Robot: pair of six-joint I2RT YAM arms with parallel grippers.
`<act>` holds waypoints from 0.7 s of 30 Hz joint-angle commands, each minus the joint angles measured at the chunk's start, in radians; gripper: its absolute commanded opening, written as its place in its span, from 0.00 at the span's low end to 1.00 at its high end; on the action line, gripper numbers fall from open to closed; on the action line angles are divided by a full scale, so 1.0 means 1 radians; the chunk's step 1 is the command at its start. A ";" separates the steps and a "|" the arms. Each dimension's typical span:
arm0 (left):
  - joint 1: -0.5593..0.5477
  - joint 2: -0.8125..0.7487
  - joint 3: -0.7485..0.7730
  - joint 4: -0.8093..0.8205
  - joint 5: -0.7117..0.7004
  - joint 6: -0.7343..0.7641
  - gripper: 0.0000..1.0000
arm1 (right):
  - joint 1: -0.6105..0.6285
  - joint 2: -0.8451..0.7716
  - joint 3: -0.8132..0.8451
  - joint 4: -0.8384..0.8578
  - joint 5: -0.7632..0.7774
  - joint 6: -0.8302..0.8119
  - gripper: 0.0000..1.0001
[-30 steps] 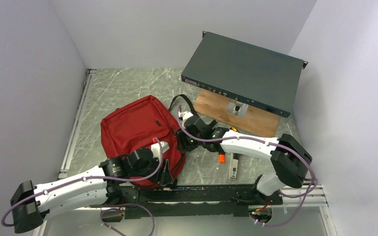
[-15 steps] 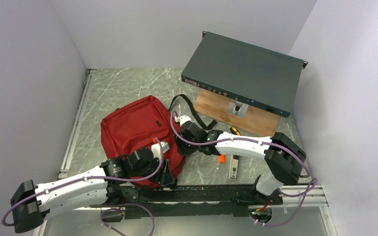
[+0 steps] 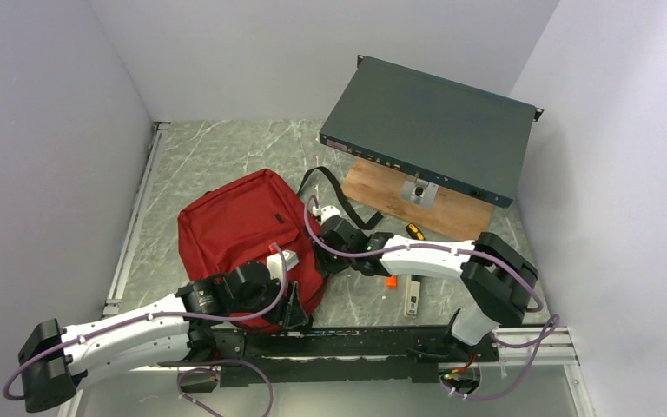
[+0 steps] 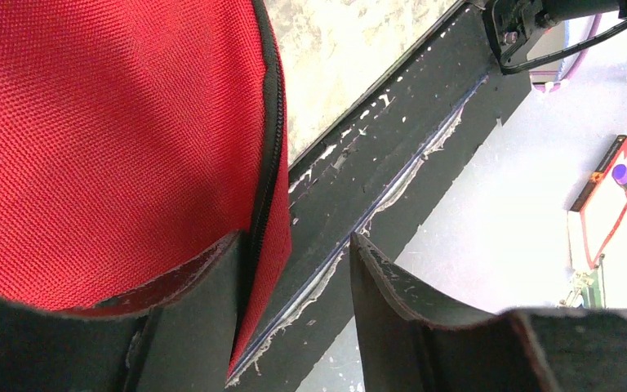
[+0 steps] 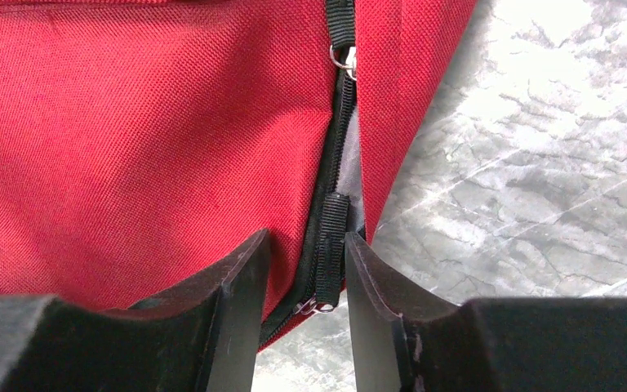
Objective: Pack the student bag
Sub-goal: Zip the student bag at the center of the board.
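- Black rail [image 3: 356, 339] runs along the near edge of the grey marbled table [image 3: 226, 148], under the arm bases.
- The left gripper [image 4: 294, 245] sits at the bag's near right corner. Its jaws are parted. One finger lies over the red fabric, and the other stands clear of it above the rail. The bag's zipped edge lies in the gap, unclamped.
- The student bag [image 3: 234, 221], dark red fabric, lies flat on the table left of centre. A black strap [image 3: 321, 178] trails from its far right corner.
- The right gripper [image 5: 306, 237] is at the bag's right edge. Its jaws are parted around a black zip pull tab [image 5: 331, 245]. The tab lies against one finger, with a visible gap to the other.
- A small orange item [image 3: 391, 280] and a pale stick-shaped item [image 3: 411, 295] lie on the table on the near side of the right arm's forearm.
- A wooden board [image 3: 452, 213] lies further back on the right.
- A flat dark teal metal box [image 3: 430, 126] rests tilted on the board, well apart from the bag.
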 commanded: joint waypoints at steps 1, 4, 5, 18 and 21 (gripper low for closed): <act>-0.009 -0.018 -0.006 0.029 0.041 -0.020 0.54 | -0.013 -0.036 -0.038 0.035 0.025 0.018 0.42; -0.008 -0.011 -0.006 0.031 0.042 -0.019 0.54 | -0.028 -0.067 -0.084 0.073 -0.004 0.032 0.42; -0.008 -0.008 -0.004 0.031 0.043 -0.017 0.54 | -0.035 -0.077 -0.099 0.094 -0.026 0.035 0.40; -0.008 -0.019 -0.013 0.005 0.040 -0.030 0.54 | -0.090 -0.160 -0.208 0.304 -0.161 0.091 0.04; -0.008 -0.025 -0.014 -0.006 0.035 -0.033 0.53 | -0.090 -0.159 -0.187 0.283 -0.122 0.079 0.00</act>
